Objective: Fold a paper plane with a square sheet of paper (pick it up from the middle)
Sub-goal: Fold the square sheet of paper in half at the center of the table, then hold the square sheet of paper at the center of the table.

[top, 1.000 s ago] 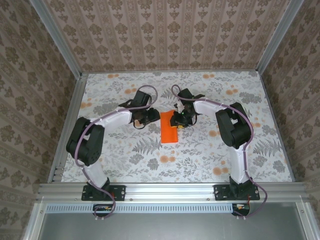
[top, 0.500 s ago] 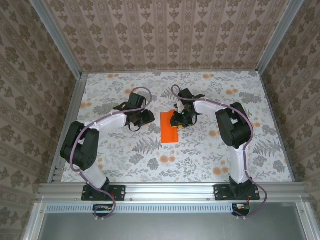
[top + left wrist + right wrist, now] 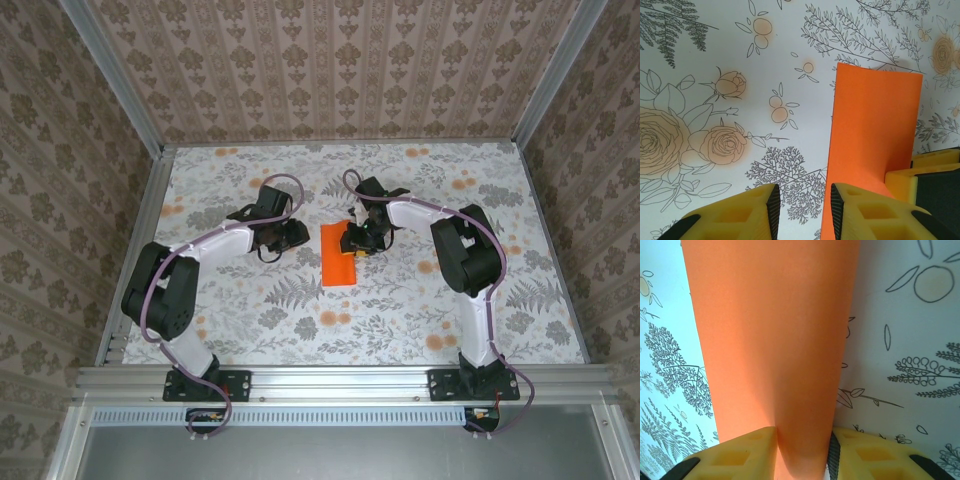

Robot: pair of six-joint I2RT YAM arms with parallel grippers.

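Paper (image 3: 339,262) unmoved; left pincer (image 3: 297,233) drew away.

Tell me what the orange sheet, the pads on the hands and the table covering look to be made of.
The orange sheet: thin matte paper, judging by its crisp edges and one raised flap. The pads: black rubber, going by the fine ribs and dull finish. The table covering: a smooth printed sheet with line-drawn flowers and ferns, perhaps paper or vinyl; the look leaves that open.
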